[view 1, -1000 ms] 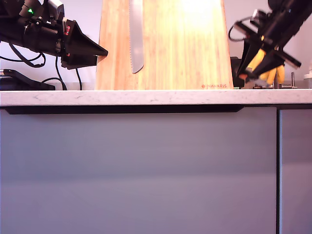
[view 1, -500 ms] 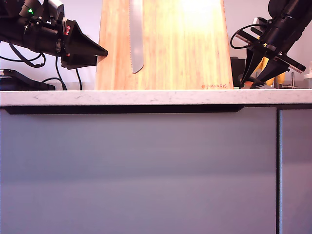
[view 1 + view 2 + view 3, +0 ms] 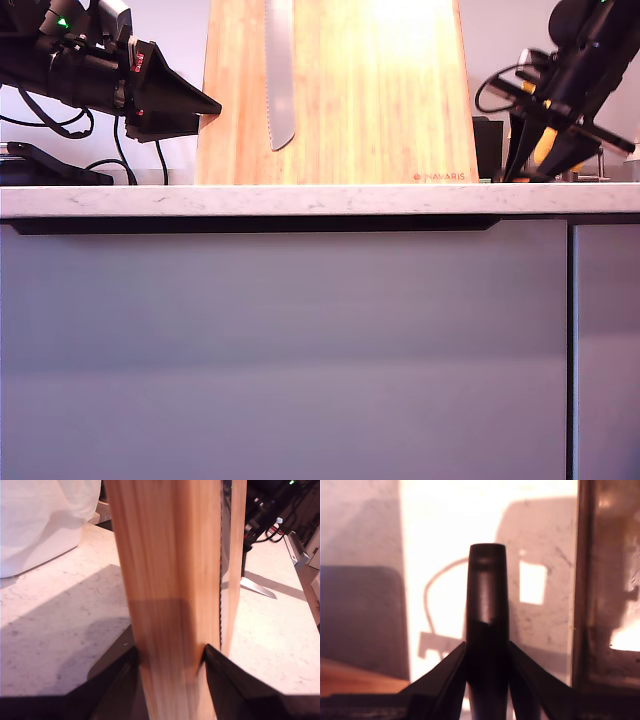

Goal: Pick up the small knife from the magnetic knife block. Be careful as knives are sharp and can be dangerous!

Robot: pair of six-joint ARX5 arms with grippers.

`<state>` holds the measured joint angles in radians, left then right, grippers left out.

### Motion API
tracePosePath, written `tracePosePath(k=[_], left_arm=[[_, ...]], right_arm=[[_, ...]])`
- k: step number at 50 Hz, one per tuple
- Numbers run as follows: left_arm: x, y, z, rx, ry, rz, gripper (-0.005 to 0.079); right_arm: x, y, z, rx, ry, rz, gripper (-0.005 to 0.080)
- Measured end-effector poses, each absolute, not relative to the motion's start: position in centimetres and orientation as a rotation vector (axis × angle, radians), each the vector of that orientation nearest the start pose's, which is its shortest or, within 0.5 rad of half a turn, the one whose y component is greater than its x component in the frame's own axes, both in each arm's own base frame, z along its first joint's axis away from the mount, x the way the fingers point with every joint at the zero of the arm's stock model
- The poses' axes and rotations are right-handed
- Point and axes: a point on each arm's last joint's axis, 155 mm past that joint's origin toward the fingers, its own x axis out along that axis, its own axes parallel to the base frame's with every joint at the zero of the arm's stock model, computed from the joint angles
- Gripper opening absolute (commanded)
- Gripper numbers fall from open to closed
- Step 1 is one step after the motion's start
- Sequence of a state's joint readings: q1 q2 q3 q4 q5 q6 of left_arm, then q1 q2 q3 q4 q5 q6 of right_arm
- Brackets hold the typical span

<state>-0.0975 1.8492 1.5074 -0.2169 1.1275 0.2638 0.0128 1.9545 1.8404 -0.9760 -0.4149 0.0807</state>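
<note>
Exterior view: strong glare blows out the upper part of the magnetic knife block [image 3: 340,95] to near white; wood below stays saturated orange-tan. Both arms render as dark silhouettes with little detail. Cabinet front [image 3: 290,350] evenly lit, soft bright band across it; a dark shadow line lies under the countertop edge [image 3: 300,200].

First wrist view: block edge [image 3: 165,580] close and blurred; a darker shadow band crosses its lower part. Broad soft shadows on the marble.

Second wrist view: heavily overexposed, pinkish cast, hard cable and arm shadows; the dark handle [image 3: 487,620] at the jaws is soft.
</note>
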Motion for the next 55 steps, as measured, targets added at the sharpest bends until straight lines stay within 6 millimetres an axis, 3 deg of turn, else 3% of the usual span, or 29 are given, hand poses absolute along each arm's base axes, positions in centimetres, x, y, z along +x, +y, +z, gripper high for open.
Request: tracePosePath(k=[9,20,35,55], left_arm=[[44.94,-21.11,25.41,-0.067,0.354,-1.244,-0.0019],[44.94,-21.11,25.41,-0.067,0.354,-1.244,-0.0019],[44.94,-21.11,25.41,-0.067,0.354,-1.244,-0.0019],[44.93,-21.11,25.4,-0.067,0.355,-1.245,-0.0019]], right_arm=[[47.79,7.95,17.13,0.288,1.091,0.337,-0.0009],[47.76,7.95,17.14,0.289,1.092,0.337,0.0198],[47.83,7.88,17.24,0.285,1.089,0.334,0.036],[48.01,7.56,17.3,0.269,1.084,0.316,0.037]])
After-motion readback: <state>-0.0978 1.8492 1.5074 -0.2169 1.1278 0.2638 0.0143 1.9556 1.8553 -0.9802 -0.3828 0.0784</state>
